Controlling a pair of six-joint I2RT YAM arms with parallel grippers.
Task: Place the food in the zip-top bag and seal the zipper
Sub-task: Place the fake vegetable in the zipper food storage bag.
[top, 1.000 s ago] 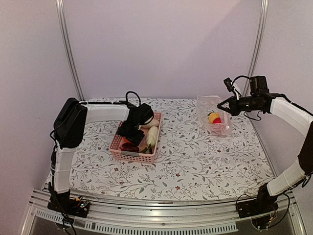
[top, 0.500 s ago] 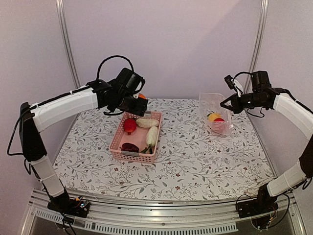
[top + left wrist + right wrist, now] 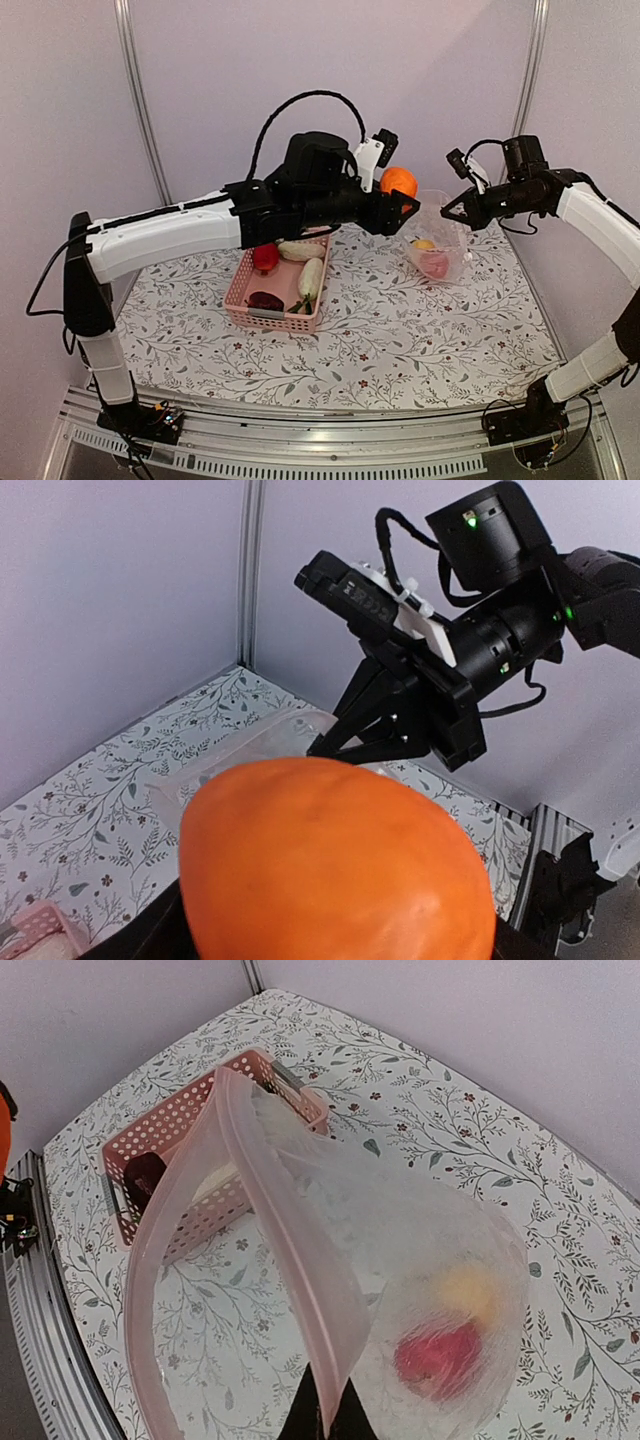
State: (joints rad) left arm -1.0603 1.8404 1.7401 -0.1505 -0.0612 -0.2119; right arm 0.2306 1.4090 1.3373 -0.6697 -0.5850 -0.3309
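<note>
My left gripper point(image 3: 400, 196) holds the orange fruit point(image 3: 398, 181) in the air just left of the bag's mouth; the orange point(image 3: 335, 865) fills the left wrist view. My right gripper point(image 3: 447, 212) is shut on the pale pink zipper strip point(image 3: 290, 1250) and holds the clear zip-top bag point(image 3: 436, 240) up with its mouth open. A yellow lemon point(image 3: 465, 1288) and a red fruit point(image 3: 440, 1352) lie inside the bag. A red fruit point(image 3: 265, 257), a dark maroon piece point(image 3: 264, 300) and two white radish pieces point(image 3: 311, 277) lie in the pink basket point(image 3: 272, 318).
The pink basket stands left of centre on the flower-patterned table point(image 3: 400, 340) and also shows in the right wrist view point(image 3: 185, 1120). Metal frame posts point(image 3: 140, 100) stand at the back corners. An aluminium rail point(image 3: 330, 425) runs along the near edge.
My left arm lifted the orange out of the basket and carried it up and right to the bag's mouth. My right gripper raised the bag's rim slightly.
</note>
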